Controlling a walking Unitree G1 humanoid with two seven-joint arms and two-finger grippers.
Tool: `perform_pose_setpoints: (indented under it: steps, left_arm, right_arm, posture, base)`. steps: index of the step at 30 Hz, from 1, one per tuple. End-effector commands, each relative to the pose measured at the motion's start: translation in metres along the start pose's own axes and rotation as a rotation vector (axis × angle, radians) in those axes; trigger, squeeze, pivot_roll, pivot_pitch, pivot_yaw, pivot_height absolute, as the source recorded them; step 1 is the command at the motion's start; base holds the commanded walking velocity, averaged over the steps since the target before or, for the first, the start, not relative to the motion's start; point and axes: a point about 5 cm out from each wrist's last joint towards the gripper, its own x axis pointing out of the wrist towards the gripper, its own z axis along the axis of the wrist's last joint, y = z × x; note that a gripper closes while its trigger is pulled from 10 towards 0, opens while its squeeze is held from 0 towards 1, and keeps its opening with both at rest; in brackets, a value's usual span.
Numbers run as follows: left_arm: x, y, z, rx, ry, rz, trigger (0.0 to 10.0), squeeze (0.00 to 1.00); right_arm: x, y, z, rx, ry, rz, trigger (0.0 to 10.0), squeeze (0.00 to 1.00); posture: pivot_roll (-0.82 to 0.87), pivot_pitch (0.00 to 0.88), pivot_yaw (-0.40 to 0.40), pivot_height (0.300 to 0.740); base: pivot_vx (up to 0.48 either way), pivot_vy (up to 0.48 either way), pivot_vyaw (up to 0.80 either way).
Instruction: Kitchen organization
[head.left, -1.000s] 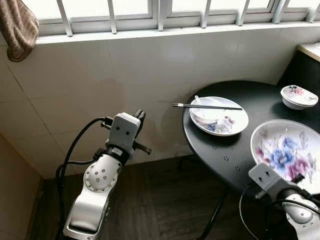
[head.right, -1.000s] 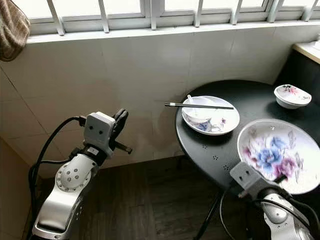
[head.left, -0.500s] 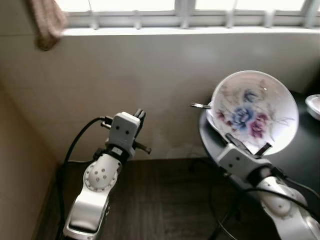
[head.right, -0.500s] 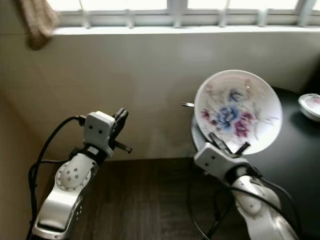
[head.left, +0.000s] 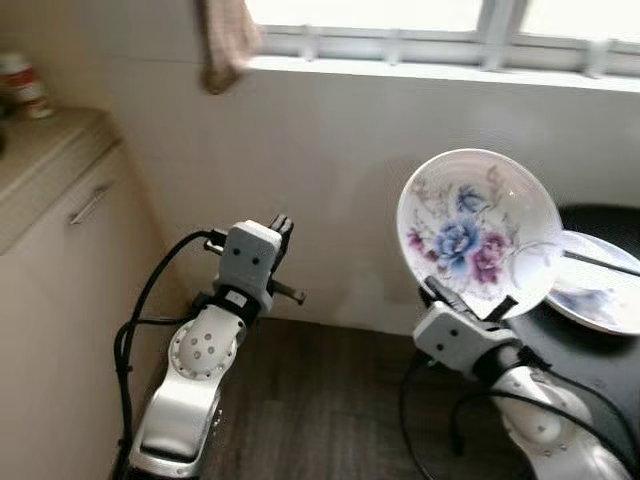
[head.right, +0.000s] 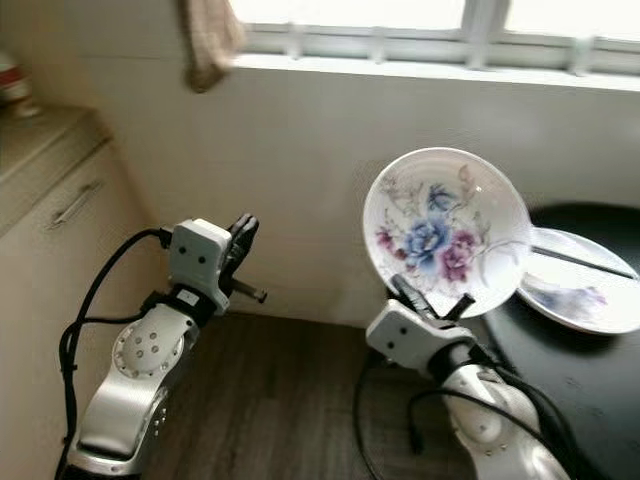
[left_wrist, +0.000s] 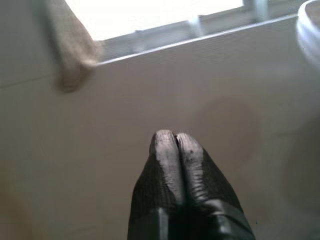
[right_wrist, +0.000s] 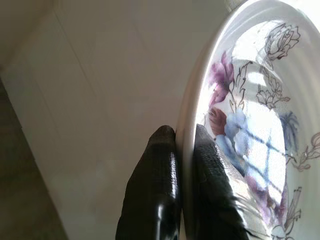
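Your right gripper pinches the rim of the flowery plate, held up in the air, nothing in it. Your left gripper is closed, holding nothing.

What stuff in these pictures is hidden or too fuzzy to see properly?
- Back of the flowered plate held up by the right gripper: faces away in the eye views.
- Second plate on the black table: partly behind the flowered plate and cut by the frame edge.
- Chopsticks: one end hidden behind the flowered plate.
- Container on the counter: blurred, cropped at the edge.
- Hanging cloth: top cut off.
- Left gripper: shut, empty.
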Motion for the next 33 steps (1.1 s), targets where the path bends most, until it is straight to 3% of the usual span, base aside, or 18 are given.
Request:
perform_pose_setpoints:
  steps: [1,6,10,13,14,15,16,28,33]
  left_arm:
    - [0.002,-0.005,0.003,-0.006,-0.011,-0.013,10.0,0.0]
    - [0.002,-0.003,0.004,0.007,-0.023,-0.007,10.0,0.0]
    - [0.002,-0.002,0.002,0.014,-0.012,-0.005,10.0,0.0]
    - [0.002,-0.002,0.002,0.015,-0.012,-0.008,10.0,0.0]
    - [0.002,-0.002,0.002,0.015,-0.011,-0.008,10.0,0.0]
    - [0.002,-0.002,0.002,0.016,-0.01,-0.009,10.0,0.0]
    - [0.002,-0.002,0.002,0.016,-0.01,-0.011,10.0,0.0]
    - [0.003,-0.002,0.003,-0.003,-0.017,-0.02,10.0,0.0]
    - [0.003,-0.001,0.006,-0.012,-0.035,-0.014,10.0,0.0]
  right_arm:
    - [0.0,-0.006,0.001,-0.014,-0.007,-0.029,0.0,0.0]
    - [0.002,-0.004,0.0,0.041,0.007,-0.052,0.0,0.0]
    - [0.005,-0.004,-0.006,0.21,0.062,-0.142,0.0,0.0]
    - [0.006,-0.002,-0.007,0.196,0.071,-0.149,0.0,0.0]
    - [0.007,-0.001,-0.007,0.192,0.075,-0.149,3.7,0.0]
    - [0.007,0.0,-0.007,0.191,0.078,-0.151,3.7,0.0]
    - [0.008,0.001,-0.007,0.189,0.083,-0.147,10.0,0.0]
    - [0.017,0.005,-0.004,0.156,0.072,-0.142,10.0,0.0]
    - [0.025,0.004,0.002,0.086,0.025,-0.129,10.0,0.0]
  posture:
    - [0.06,0.0,-0.041,0.74]
    - [0.06,0.0,-0.041,0.74]
    - [0.06,0.0,-0.036,0.74]
    - [0.06,0.0,-0.031,0.74]
    - [0.06,0.0,-0.03,0.74]
    - [0.06,0.0,-0.03,0.74]
    - [0.06,0.0,-0.03,0.74]
    - [0.07,0.0,-0.031,0.74]
    - [0.08,0.0,-0.035,0.74]
  base:
    - [0.0,0.0,0.8]
    - [0.0,0.0,0.8]
    - [0.0,0.0,0.63]
    - [0.0,0.0,0.42]
    - [0.0,0.0,0.0]
    - [0.0,0.0,0.0]
    - [0.0,0.0,0.0]
    - [0.0,0.0,0.0]
    - [0.124,0.0,0.32]
